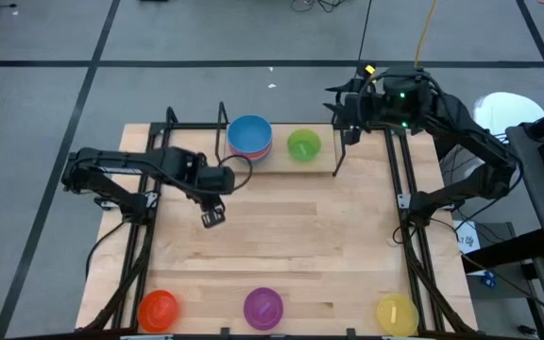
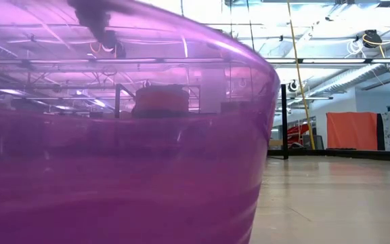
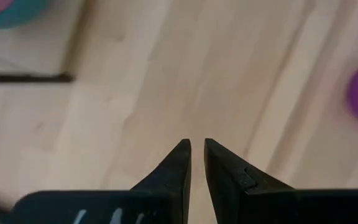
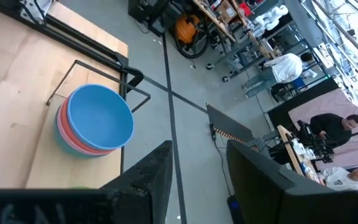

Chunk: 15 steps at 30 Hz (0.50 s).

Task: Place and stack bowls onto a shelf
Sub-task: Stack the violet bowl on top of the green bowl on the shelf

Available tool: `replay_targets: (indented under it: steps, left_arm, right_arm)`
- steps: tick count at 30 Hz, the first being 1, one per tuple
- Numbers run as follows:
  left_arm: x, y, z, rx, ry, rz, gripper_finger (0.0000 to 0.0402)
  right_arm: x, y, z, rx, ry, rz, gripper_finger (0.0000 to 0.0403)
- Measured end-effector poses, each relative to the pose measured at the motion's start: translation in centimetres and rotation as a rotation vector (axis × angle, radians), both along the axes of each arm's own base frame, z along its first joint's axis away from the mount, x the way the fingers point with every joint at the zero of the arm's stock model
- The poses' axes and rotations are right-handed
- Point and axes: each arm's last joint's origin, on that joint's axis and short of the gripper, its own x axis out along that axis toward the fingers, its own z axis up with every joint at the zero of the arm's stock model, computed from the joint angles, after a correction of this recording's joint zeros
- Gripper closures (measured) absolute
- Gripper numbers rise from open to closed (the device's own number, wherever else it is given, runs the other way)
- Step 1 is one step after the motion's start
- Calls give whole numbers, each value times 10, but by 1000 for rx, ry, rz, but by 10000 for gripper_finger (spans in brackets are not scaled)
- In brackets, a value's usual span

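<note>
A stack of bowls with a blue one on top [image 1: 249, 136] and a single green bowl [image 1: 303, 144] rest on the light-wood shelf [image 1: 196, 149] at the table's far edge. The stack also shows in the right wrist view [image 4: 95, 121], blue over pink. Orange-red [image 1: 157, 309], purple [image 1: 263, 307] and yellow [image 1: 397, 314] bowls sit along the near edge. My left gripper [image 1: 213, 217] hangs shut and empty over bare table, nearer than the shelf's left part; its wrist view shows the fingertips [image 3: 197, 147] almost together. My right gripper [image 1: 348, 115] is open and empty at the shelf's far right end.
Thin black rod uprights [image 1: 223, 118] frame the shelf. The purple bowl [image 2: 120, 149] stands right before the low camera and fills most of its view. The middle of the tabletop [image 1: 300, 227] is bare wood. People show in the room beyond the table [image 4: 328, 127].
</note>
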Motion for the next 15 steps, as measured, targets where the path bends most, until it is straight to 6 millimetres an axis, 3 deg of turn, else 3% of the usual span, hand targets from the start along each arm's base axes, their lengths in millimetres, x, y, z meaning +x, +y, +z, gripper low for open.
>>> replay_targets:
  steps: [5,12,15]
  left_arm:
    - [11,-21,-4,-60,-109,-32,394]
    - [16,-41,0,-176,-196,145,365]
    - [19,-51,2,-215,-245,144,351]
  right_arm:
    - [-7,3,0,9,24,0,257]
    - [-14,5,-4,26,72,1,257]
    - [-15,5,-3,27,74,0,257]
